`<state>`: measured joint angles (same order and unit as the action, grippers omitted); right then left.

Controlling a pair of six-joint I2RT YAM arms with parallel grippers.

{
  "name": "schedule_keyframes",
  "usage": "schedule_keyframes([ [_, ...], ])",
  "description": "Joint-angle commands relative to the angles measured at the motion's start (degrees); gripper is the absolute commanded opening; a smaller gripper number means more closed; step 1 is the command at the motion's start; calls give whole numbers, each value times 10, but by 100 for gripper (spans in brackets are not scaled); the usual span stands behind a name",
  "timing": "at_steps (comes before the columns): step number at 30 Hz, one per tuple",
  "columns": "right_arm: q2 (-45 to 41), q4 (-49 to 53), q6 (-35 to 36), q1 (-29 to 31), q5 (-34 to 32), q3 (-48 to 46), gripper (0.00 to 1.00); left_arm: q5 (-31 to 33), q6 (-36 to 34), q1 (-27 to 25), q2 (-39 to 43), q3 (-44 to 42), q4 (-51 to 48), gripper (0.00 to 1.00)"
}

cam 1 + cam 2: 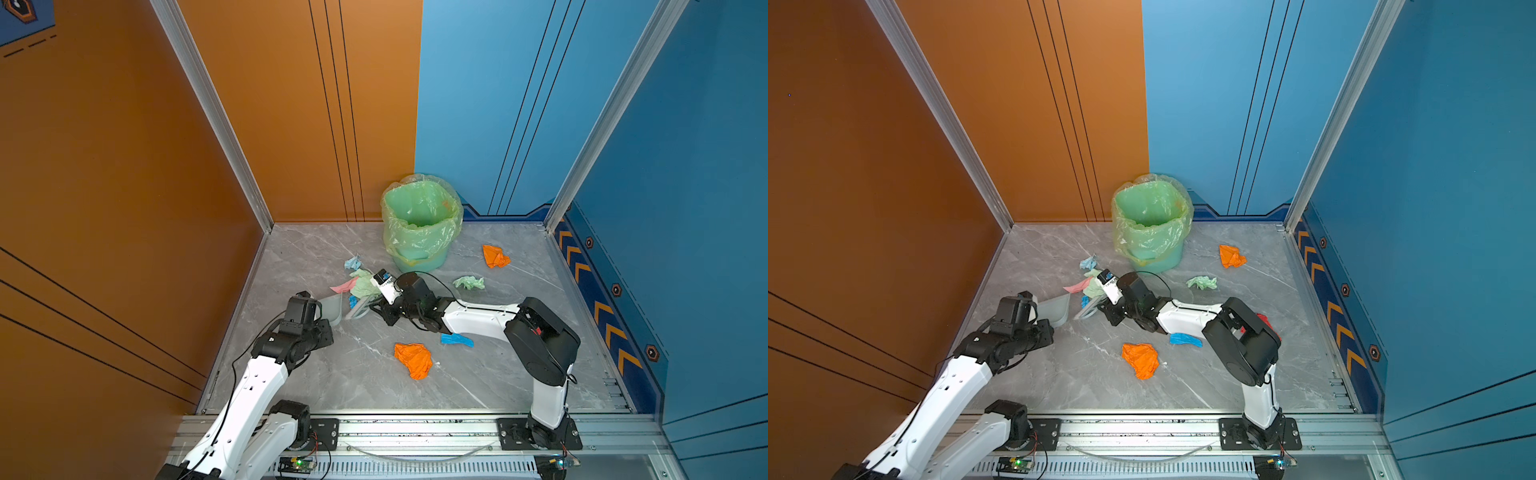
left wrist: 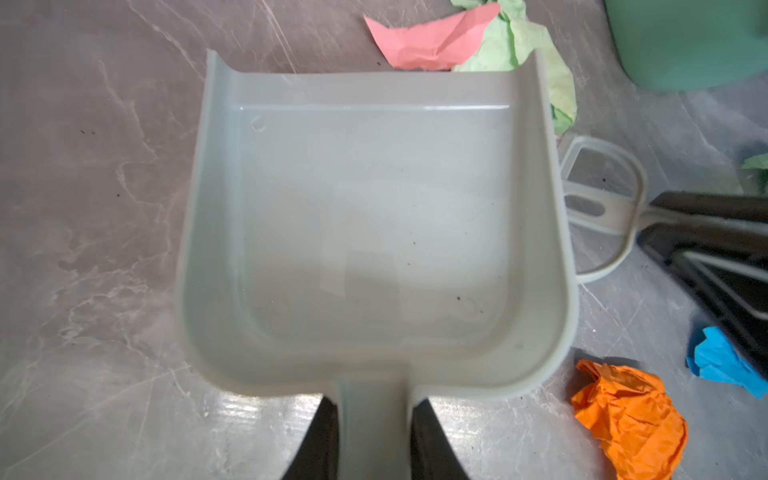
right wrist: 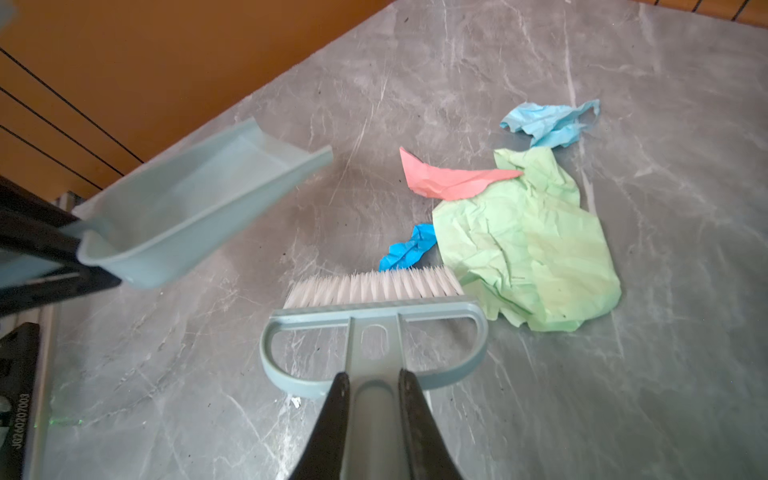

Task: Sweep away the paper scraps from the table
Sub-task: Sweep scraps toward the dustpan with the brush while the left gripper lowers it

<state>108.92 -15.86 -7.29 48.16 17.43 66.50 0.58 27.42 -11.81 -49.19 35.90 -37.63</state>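
Left gripper (image 2: 374, 401) clamps the dustpan (image 2: 374, 208) handle; right gripper (image 3: 372, 379) clamps the brush (image 3: 374, 318), bristles just beside paper scraps (image 3: 528, 241) left of centre

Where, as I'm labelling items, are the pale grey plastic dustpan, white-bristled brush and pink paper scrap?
pale grey plastic dustpan (image 2: 374, 216), left wrist view, inner floor.
white-bristled brush (image 3: 374, 289), right wrist view, bristle row.
pink crumpled paper scrap (image 3: 440, 180), right wrist view, creased middle.
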Motion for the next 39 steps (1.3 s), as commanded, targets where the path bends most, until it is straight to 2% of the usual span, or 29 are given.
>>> schedule_keyframes([
  [1,-41,59,26,-9,75,5,0,5,17,-14,6,-19,10,11],
  [5,-88,117,52,-23,91,-18,0,7,21,-18,7,-31,19,11],
  [7,-116,121,56,-34,73,-40,0,7,22,-21,8,-35,21,11],
  [11,-153,105,46,-60,-1,-64,0,-3,22,-31,6,-40,33,11],
  [14,-156,68,12,-76,-61,-66,0,1,21,-51,-6,-37,40,11],
  [19,-112,18,-17,-76,-105,-37,0,21,31,-103,-26,-31,52,11],
  [27,-1,11,-56,-76,-121,58,0,41,49,-184,-36,-34,58,11],
  [33,46,46,-39,-61,-163,94,0,53,63,-224,-71,-39,77,10],
  [39,51,94,-13,-53,-210,78,0,70,62,-249,-118,-35,92,10],
])
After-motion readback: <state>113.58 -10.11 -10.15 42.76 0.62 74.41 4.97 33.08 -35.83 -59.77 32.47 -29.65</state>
